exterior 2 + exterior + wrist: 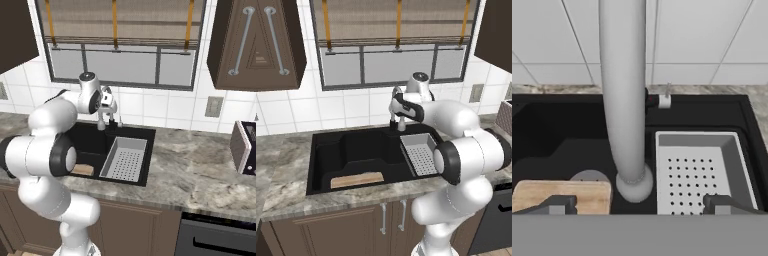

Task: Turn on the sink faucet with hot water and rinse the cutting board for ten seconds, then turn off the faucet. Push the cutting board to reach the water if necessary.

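Your gripper (640,204) hangs above the sink (326,145) with its jaws spread wide apart and nothing between them, close in front of the sink faucet (623,90), whose grey spout runs down the middle of the hand view. The cutting board (357,179) lies flat on the basin floor at the front left. The grey perforated drainer tray (420,155) sits in the basin's right side.

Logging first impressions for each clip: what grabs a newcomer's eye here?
The white arm's open claw hangs at the sink faucet behind the black sink. A tan cutting board lies at the basin's front left, and a grey drainer tray sits at its right.
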{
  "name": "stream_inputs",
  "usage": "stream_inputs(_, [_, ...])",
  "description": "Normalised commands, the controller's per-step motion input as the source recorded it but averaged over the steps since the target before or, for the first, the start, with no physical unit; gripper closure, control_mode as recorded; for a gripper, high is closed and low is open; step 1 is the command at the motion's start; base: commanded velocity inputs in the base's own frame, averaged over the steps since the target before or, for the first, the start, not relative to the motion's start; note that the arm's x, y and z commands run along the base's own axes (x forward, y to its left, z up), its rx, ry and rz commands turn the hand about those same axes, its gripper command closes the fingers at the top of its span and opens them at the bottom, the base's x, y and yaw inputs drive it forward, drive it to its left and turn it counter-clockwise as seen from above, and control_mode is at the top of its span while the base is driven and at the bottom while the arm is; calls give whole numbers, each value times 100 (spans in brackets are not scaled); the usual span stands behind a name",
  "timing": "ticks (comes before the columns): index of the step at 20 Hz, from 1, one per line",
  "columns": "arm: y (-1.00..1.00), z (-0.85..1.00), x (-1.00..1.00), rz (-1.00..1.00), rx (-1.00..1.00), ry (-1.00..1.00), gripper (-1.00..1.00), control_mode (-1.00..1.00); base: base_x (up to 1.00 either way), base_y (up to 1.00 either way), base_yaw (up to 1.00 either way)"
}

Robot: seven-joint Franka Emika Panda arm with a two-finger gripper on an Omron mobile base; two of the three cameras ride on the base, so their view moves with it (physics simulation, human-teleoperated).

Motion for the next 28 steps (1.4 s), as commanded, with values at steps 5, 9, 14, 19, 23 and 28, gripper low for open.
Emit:
stream_inputs(5, [4,0,25,0,0,0,-100,-100,0,0,0])
stream_inputs(9, [8,0,22,0,0,0,-100,-100,0,0,0])
stream_inputs(14, [11,0,19,0,0,0,-100,-100,0,0,0])
stream_inputs(19, [1,0,1,0,0,-2,-100,-100,0,0,0])
stream_inputs(23, [1,-3,4,0,0,0,-100,-100,0,0,0])
stream_inputs(28, [24,-7,0,0,-1,0,-100,-100,0,0,0])
